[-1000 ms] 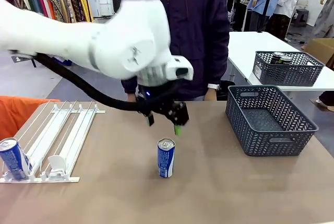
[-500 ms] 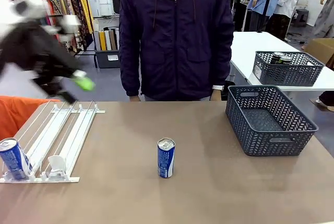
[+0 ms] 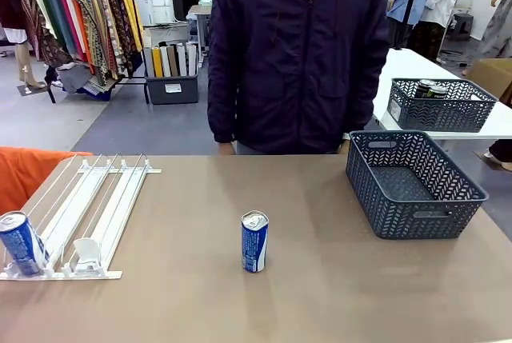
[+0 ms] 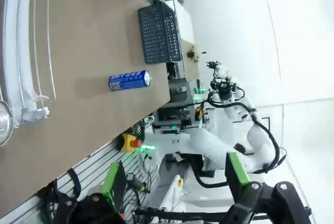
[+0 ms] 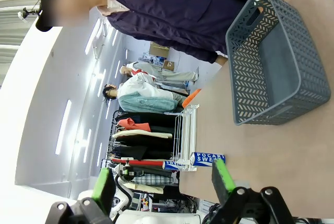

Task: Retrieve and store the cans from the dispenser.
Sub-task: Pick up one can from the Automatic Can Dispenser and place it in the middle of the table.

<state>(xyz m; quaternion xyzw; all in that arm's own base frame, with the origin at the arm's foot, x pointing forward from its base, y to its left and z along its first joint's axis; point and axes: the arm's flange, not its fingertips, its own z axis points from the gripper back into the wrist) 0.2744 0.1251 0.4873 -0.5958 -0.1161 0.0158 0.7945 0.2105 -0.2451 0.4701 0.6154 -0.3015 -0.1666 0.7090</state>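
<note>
Blue can (image 3: 254,241) stands upright mid-bench, alone, well apart from everything else. Second can (image 3: 20,243), also blue, sits at the low near end of the dispenser (image 3: 96,199), in a left lane, leaning slightly. The other lanes look bare, and a white stopper (image 3: 86,253) is near it. The grey basket (image 3: 412,191) is on the right of the bench (image 3: 336,295), with nothing seen inside. A far basket (image 3: 440,107) on the white bench behind holds dark cans. A person (image 3: 300,55) stands close at the far edge.

Left hand (image 4: 175,182): fingers apart, nothing between them, well clear of the bench. Right hand (image 5: 162,185): fingers apart, empty, off to the side with the basket ahead of it.

Likely step: the mid can waits to be put in the basket, and neither hand is near it.

Risks:
- The can is slim and tall, so a finger clipping it on the way in would tip it, and it could roll off the bench.
- An off-centre grip on the smooth can could let it slip or swing.
- Lifting the dispenser can may catch the front rail and drag the light rack.
- Releasing too low may hit the basket wall.
- The person is close, so a wide swing is a hazard.
</note>
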